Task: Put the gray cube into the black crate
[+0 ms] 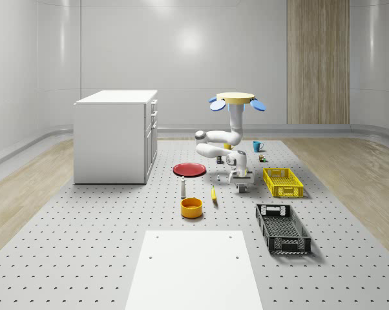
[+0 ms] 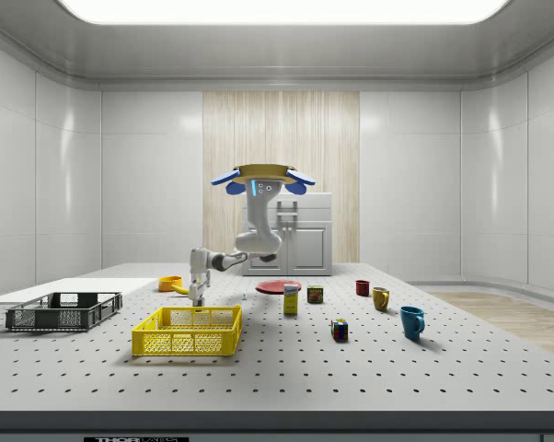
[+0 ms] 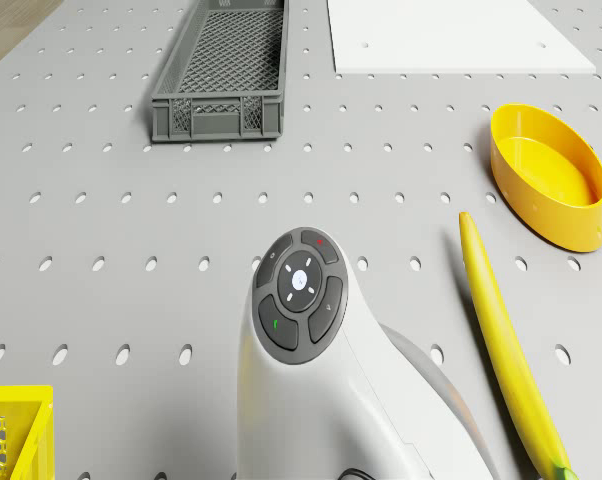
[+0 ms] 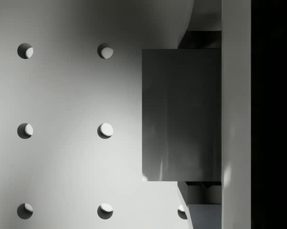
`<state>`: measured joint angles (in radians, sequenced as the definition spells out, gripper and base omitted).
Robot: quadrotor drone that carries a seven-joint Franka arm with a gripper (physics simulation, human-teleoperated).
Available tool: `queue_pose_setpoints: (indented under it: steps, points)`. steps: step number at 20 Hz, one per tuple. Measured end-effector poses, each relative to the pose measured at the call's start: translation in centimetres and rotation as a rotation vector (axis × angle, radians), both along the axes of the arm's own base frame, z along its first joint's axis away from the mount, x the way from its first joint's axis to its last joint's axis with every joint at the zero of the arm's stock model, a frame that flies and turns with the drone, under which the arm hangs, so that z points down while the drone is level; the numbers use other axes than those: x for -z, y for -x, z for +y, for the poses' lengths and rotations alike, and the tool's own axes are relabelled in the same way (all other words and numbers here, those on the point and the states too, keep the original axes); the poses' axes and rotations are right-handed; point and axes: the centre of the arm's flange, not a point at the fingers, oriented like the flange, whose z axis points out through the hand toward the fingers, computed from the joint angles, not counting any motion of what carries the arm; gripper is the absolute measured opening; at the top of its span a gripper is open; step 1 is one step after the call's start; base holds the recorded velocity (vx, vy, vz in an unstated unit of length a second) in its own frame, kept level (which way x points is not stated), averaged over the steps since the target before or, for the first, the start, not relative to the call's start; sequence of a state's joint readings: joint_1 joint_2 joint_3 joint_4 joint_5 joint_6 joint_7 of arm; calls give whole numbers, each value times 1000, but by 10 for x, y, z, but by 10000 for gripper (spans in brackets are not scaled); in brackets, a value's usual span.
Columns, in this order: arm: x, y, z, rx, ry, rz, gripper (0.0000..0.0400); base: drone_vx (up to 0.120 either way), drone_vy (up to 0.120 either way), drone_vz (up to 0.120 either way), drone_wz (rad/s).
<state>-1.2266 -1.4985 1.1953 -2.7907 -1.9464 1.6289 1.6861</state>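
Whole-scene view: drone [image 1: 236,100] with yellow disc body and blue rotors hovers above the perforated grey table [image 1: 84,258], over the stretch between the round red plate [image 1: 190,169] and the yellow mesh crate [image 1: 283,181].
Arm: white jointed arm [image 1: 221,145] folds down from the drone; gripper [image 1: 243,188] hangs low over the table, just beside the yellow mesh crate on the whole-scene view's left.
Black crate: black mesh crate [image 1: 282,228] stands nearer the camera than the yellow one, well apart from the gripper.
Other items: yellow round bowl [image 1: 191,207], yellow banana [image 1: 214,194], blue mug [image 1: 257,146], white cabinet [image 1: 115,135].
Side view: gripper [image 2: 197,296] reaches down behind the yellow mesh crate [image 2: 188,330]; black mesh crate [image 2: 63,310] lies further to the side view's left.
Drone view: arm wrist [image 3: 299,300] points down at the table between the banana [image 3: 501,340] and the black mesh crate [image 3: 224,75].
Wrist view: gray cube [image 4: 181,114] sits on the table, against a finger [image 4: 235,114] at one side.
Jaws: cannot tell whether they clamp the cube or stand apart.
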Motion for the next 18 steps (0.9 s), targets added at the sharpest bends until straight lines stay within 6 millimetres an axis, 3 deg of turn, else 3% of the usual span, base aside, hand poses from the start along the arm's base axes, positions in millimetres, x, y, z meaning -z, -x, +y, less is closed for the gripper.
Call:
queue_pose_setpoints:
  steps: [8,15,18]
  points:
    - [3,0,0,0,0,0,255,0,0,0,0]
    - [30,0,0,0,0,0,251,0,0,0,0]
    - [44,0,0,0,0,0,250,27,40,120,0]
